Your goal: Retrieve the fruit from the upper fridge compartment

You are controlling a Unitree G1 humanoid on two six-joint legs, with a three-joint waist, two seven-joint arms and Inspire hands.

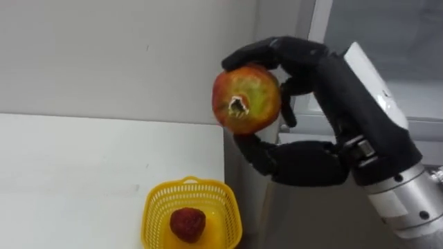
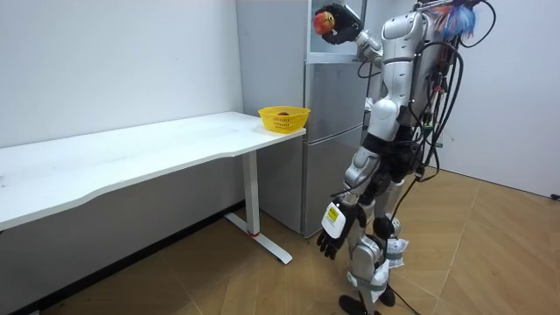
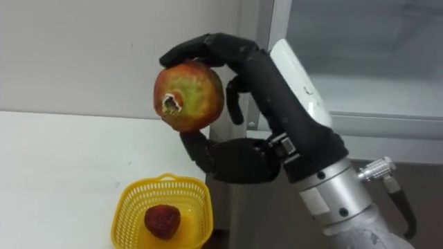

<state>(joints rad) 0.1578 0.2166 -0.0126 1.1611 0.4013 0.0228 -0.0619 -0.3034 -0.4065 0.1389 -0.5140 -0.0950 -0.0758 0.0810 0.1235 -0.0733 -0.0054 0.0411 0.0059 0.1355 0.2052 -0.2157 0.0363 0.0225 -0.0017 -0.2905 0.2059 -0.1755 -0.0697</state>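
We see the right hand (image 1: 325, 104), black with a white plate on its back, raised high with its fingers (image 1: 277, 50) curled over the top of a round red-and-yellow-green pomegranate-like fruit (image 1: 246, 99) and its thumb hooked beneath it. The fruit is fully clasped and held in the air, its small dark crown turned towards the head camera. It hangs just above and beyond the corner of the white tabletop (image 1: 83, 173), well apart from it.

On that corner stands a small yellow plastic mesh basket (image 1: 156, 200), and inside it lies one dark red strawberry-like fruit (image 1: 187, 225). A plain pale wall (image 1: 104, 55) runs behind the table.

In the room view we find the robot standing upright on the wooden floor (image 2: 490, 245), close to the tall grey fridge (image 2: 337, 131) that stands just beside the table's end. The lifted fruit sits level with the fridge's upper part. The left hand (image 2: 335, 229) hangs low beside the thigh, fingers loose and holding nothing.
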